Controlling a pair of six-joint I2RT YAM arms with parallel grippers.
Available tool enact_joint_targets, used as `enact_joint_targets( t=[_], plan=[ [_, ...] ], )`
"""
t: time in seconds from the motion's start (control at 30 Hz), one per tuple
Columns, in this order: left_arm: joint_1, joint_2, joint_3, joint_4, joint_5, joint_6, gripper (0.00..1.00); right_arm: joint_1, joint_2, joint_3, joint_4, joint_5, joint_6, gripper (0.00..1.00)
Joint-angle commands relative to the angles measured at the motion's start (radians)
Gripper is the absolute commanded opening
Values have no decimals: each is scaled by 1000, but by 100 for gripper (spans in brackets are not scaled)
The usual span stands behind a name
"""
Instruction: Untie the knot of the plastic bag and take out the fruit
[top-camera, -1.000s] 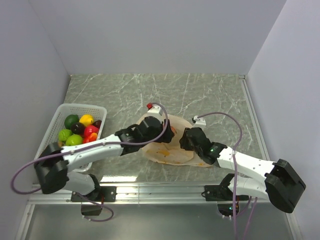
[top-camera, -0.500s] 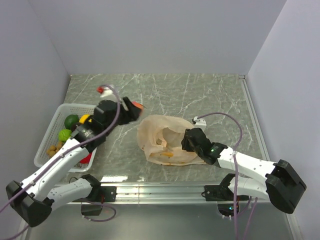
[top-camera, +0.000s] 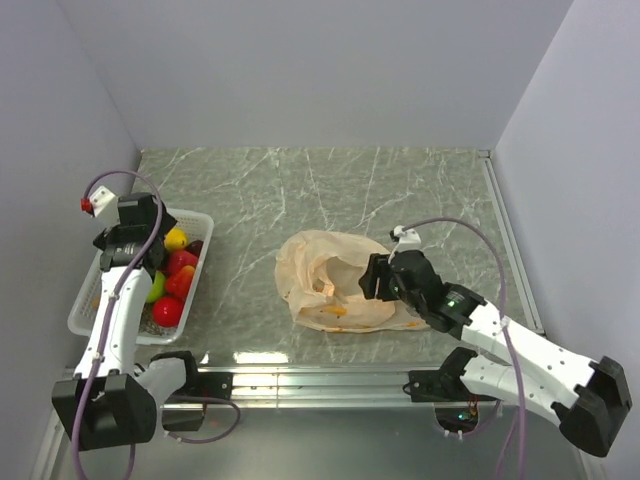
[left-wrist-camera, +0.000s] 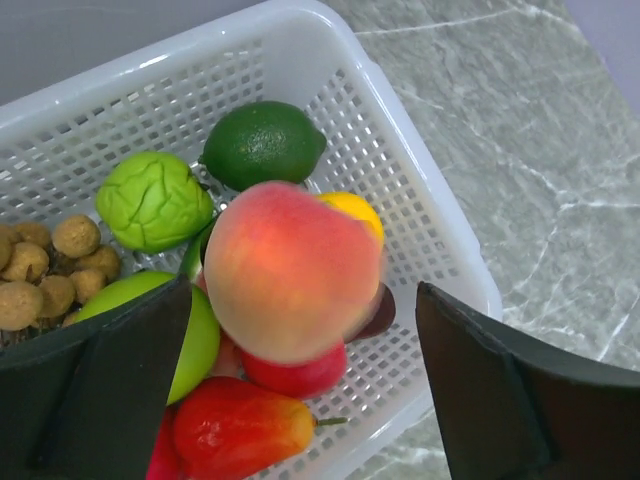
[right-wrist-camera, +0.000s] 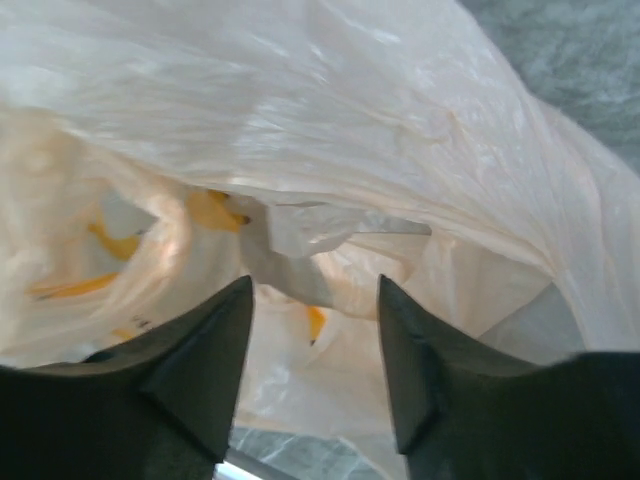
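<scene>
The left gripper (left-wrist-camera: 300, 390) is hanging wide open over the white lattice basket (left-wrist-camera: 420, 215), a round peach-orange fruit (left-wrist-camera: 292, 270) seemingly loose between its fingers (only the wrist view shows this). At four o'clock, the right gripper (right-wrist-camera: 312, 345), parted, is facing the crinkly pale-peach plastic bag (top-camera: 330, 285).

The peach (left-wrist-camera: 290, 272) was motion-blurred and hid fruit beneath it in the white basket (left-wrist-camera: 420, 200). The plastic bag (right-wrist-camera: 330, 130) ran past the frame edges; its interior was partly visible.

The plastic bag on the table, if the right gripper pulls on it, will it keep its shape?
Probably not. The plastic bag looks thin and crinkled, slumped flat on the table, so it would likely fold and drag along, seeming light.
</scene>
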Motion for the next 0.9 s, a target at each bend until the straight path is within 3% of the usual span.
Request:
enact_joint_targets(
  t=[0.0, 0.2, 0.37, 0.43, 0.5, 0.6, 0.7, 0.87],
  plan=[
    [2, -62, 39, -14, 9, 23, 99, 1, -65, 135, -101, -4, -62, 69],
    [2, -220, 166, -150, 201, 153, 99, -11, -65, 363, -234, 145, -124, 84],
    [-34, -402, 281, -204, 501, 273, 99, -167, 40, 520, -245, 194, -161, 87],
    [-83, -462, 344, -251, 523, 319, 99, -238, 86, 595, -248, 193, -164, 89],
    [-174, -496, 437, -322, 432, 338, 99, -345, 106, 670, -285, 187, -154, 90],
    [-316, -563, 453, -394, 205, 324, 99, -460, 58, 700, -320, 209, -106, 91],
    [-369, -689, 435, -380, 52, 307, 99, -506, -40, 668, -327, 265, -82, 91],
    [-396, -801, 450, -385, -84, 326, 99, -508, -260, 628, -348, 320, -147, 91]
  ],
)
